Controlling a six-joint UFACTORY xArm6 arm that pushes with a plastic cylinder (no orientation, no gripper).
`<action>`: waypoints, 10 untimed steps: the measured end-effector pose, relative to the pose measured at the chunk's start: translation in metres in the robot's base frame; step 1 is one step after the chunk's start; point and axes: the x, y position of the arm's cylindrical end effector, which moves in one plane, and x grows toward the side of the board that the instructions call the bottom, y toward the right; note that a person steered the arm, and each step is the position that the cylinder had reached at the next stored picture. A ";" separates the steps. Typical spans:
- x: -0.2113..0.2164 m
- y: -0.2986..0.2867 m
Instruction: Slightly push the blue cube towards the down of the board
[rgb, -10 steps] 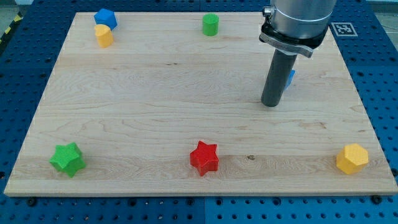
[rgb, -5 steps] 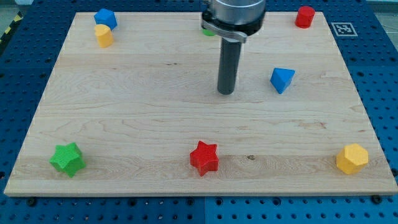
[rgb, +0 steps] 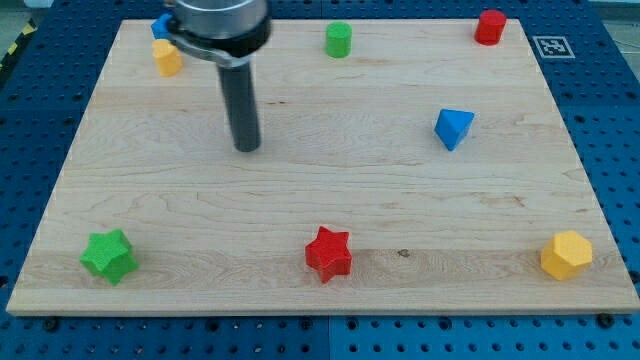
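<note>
The blue cube (rgb: 160, 25) sits at the board's top left corner, partly hidden behind the arm, touching a yellow block (rgb: 167, 58) just below it. My tip (rgb: 247, 147) rests on the board, below and to the right of both, well apart from them. A blue triangular block (rgb: 453, 128) lies at the right of the board.
A green cylinder (rgb: 338, 40) stands at the top centre and a red block (rgb: 490, 26) at the top right. A green star (rgb: 108, 256), a red star (rgb: 328, 253) and a yellow hexagonal block (rgb: 566, 255) lie along the bottom edge.
My tip has slid steadily to the view's left, from beside the blue triangular block to left of centre. No block has moved.
</note>
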 end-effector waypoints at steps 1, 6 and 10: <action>-0.004 -0.023; -0.071 -0.144; -0.101 -0.153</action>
